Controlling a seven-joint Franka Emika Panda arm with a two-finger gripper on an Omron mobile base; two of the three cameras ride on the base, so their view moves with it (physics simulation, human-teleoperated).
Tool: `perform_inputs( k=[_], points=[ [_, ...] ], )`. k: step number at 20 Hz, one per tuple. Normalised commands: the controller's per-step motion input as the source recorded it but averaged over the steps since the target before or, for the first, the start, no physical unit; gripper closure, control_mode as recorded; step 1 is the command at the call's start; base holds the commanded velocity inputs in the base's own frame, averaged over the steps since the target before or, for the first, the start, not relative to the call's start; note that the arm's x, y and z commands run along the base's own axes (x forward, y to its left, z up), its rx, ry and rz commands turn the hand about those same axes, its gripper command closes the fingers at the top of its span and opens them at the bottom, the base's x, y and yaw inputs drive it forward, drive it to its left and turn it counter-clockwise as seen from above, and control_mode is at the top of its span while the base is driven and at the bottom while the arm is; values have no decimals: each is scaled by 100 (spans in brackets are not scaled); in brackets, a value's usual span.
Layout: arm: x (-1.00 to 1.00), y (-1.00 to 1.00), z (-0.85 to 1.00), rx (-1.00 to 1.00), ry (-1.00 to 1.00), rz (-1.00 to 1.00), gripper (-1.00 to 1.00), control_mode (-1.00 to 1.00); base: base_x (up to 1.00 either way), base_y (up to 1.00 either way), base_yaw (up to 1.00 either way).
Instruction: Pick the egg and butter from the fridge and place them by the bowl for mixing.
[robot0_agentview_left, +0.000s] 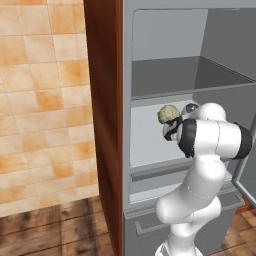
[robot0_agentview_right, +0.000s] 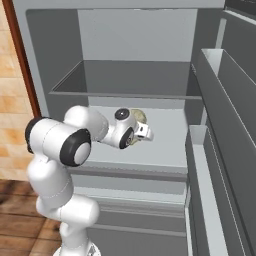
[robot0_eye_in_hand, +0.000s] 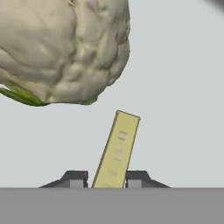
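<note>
In the hand view a thin pale-yellow stick of butter (robot0_eye_in_hand: 116, 146) leans slightly right on the pale floor of a fridge shelf (robot0_eye_in_hand: 183, 109). My gripper (robot0_eye_in_hand: 106, 178) has one dark fingertip (robot0_eye_in_hand: 76, 177) pressed against each side of the butter's near end, so it is shut on it. From the base, my hand (robot0_agentview_right: 141, 131) reaches into the grey fridge (robot0_agentview_right: 130, 150), over its middle shelf (robot0_agentview_left: 150, 150). The egg and the bowl are out of view.
A large greenish-white lumpy head (robot0_eye_in_hand: 61, 48) sits just beyond the butter, close to my hand (robot0_agentview_left: 168, 114). The upper shelf (robot0_agentview_left: 190, 75) hangs above. The open door's racks (robot0_agentview_right: 220, 150) stand at the right, and a red-brown cabinet side (robot0_agentview_left: 105, 125) at the left.
</note>
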Motion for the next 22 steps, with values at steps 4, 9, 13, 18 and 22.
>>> perform_inputs(
  k=[4,9,13,18,22],
  points=[
    [-52,-6,-5,6,0,0,100,-100,0,0,0],
    [-49,-6,26,10,3,0,100,-100,0,0,0],
    [-41,-5,51,4,6,0,100,-100,0,0,0],
    [-60,0,34,0,-1,0,100,-100,0,0,0],
    [-64,0,35,0,-1,0,100,-100,0,0,0]
  ],
)
